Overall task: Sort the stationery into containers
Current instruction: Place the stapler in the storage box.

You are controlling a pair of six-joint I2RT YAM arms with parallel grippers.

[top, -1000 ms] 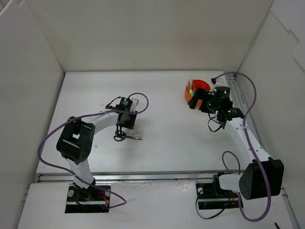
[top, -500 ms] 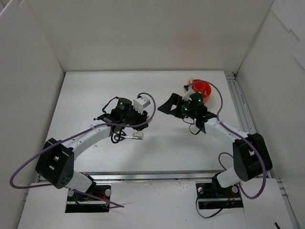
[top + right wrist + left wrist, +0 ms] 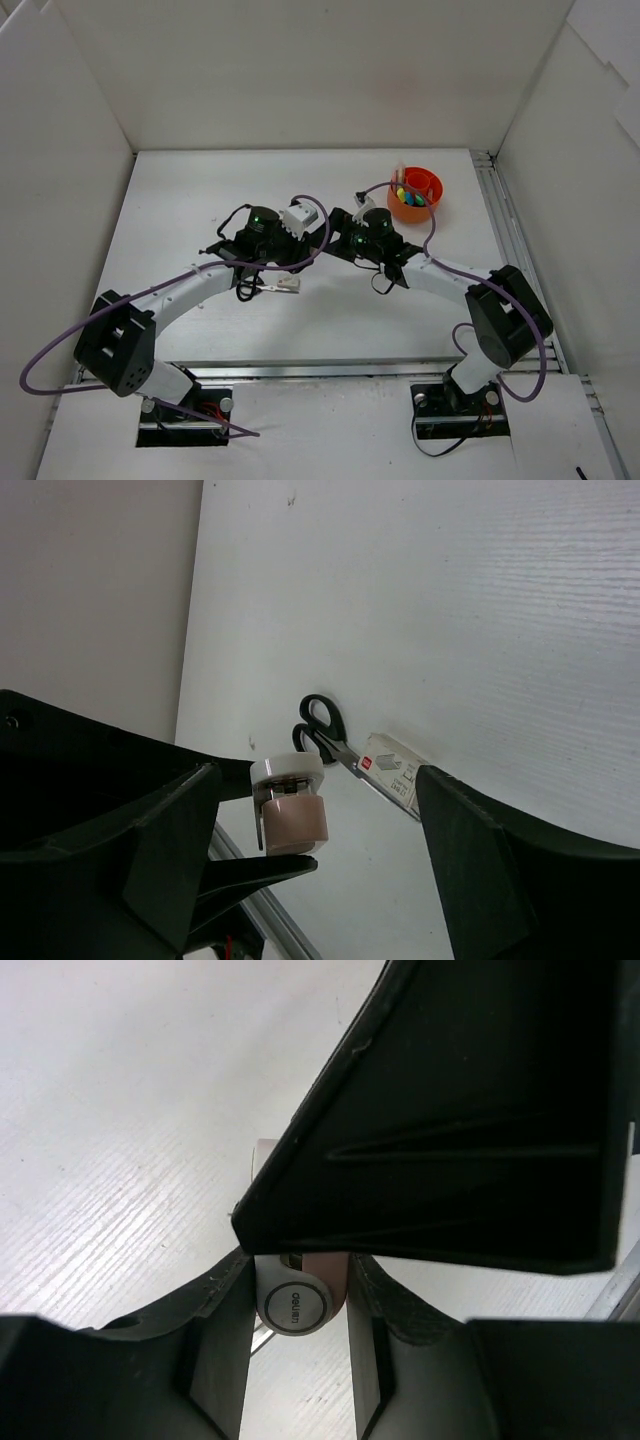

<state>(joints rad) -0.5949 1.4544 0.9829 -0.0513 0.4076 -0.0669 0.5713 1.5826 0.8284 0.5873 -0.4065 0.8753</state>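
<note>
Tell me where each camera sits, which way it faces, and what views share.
Top external: above and behind the arms, looking down on the table; both arms show, wrists close together mid-table.
Right wrist: on the right arm, facing left across the table; the open right gripper frames a small pink-and-white item and scissors.
Left wrist: on the left arm, looking along the left gripper, shut on that item.
Shared: both wrist views show the item; top and right wrist, the scissors.

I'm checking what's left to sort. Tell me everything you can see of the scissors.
The scissors have two black loop handles, plastic by the look, and bare metal blades beside a small white box with a red label. They lie flat on the white table, near its middle, with no claw on them.
</note>
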